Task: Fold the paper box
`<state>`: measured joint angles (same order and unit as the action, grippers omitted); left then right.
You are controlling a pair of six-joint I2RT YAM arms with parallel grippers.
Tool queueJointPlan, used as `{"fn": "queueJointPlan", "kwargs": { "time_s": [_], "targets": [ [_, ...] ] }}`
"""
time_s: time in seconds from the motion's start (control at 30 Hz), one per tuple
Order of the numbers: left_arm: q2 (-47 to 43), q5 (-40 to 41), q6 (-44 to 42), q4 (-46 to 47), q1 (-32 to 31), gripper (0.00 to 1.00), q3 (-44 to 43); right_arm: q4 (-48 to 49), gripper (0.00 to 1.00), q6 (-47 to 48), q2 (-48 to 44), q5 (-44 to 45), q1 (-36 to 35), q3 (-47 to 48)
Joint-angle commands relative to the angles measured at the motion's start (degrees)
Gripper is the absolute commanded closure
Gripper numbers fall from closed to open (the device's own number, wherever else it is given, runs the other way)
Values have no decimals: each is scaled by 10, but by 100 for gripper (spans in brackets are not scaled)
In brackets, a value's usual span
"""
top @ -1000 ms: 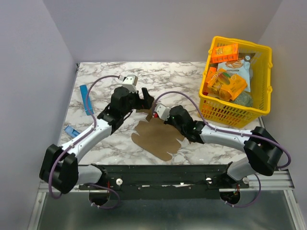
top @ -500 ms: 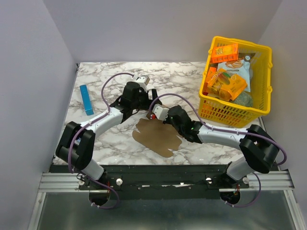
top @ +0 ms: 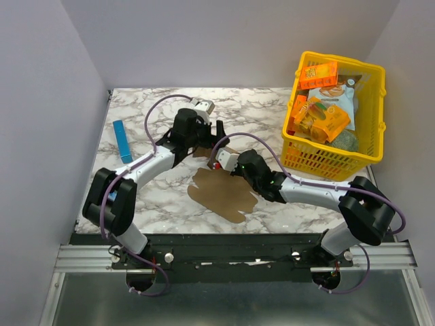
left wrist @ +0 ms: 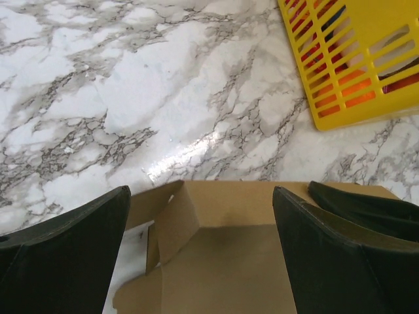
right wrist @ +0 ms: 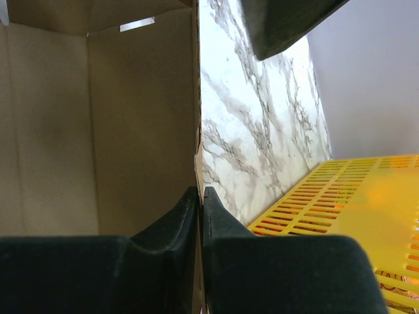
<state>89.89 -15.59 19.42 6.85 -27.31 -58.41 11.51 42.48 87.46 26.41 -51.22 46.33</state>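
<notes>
**Right gripper (top: 219,161) clamps a raised flap of the paper box (top: 224,193)**

From above, the brown sheet lies flat just in front of that gripper. The left gripper (top: 216,130) hangs just beyond it, jaws wide apart. Left wrist view: cardboard between its fingers (left wrist: 65,255), seemingly untouched. Right wrist view: fingers pressed together on the flap's thin edge. So shallow a pinch could slip if the left pushes sideways.

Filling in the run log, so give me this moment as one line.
box: not yet folded | right gripper: shut on box edge | left gripper: open over box
</notes>
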Motion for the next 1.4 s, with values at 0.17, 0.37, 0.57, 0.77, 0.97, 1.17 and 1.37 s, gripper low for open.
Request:
{"fn": "queueJointPlan", "kwargs": {
  "time_s": [0.17,0.37,0.57,0.77,0.97,1.17,1.37],
  "targets": [
    [78,-32,-58,-50,17,1,-78,12,85,-5,-4,-15,-4,2],
    [102,-51,-44,-90,17,2,-70,24,84,-5,3,-12,-4,-4],
    [99,-44,-14,-89,17,8,-43,26,84,-6,7,-11,-5,-4],
    [93,-26,4,-76,17,18,-18,26,82,-7,7,-8,-5,-4],
    [84,-19,7,-58,17,30,0,18,77,-14,14,-6,-5,-4],
    [67,-15,18,-47,16,33,16,12,88,-28,13,-8,-5,-10],
    [50,13,49,-92,27,5,-29,26,99,-10,32,5,-6,-14]
  ]
}}
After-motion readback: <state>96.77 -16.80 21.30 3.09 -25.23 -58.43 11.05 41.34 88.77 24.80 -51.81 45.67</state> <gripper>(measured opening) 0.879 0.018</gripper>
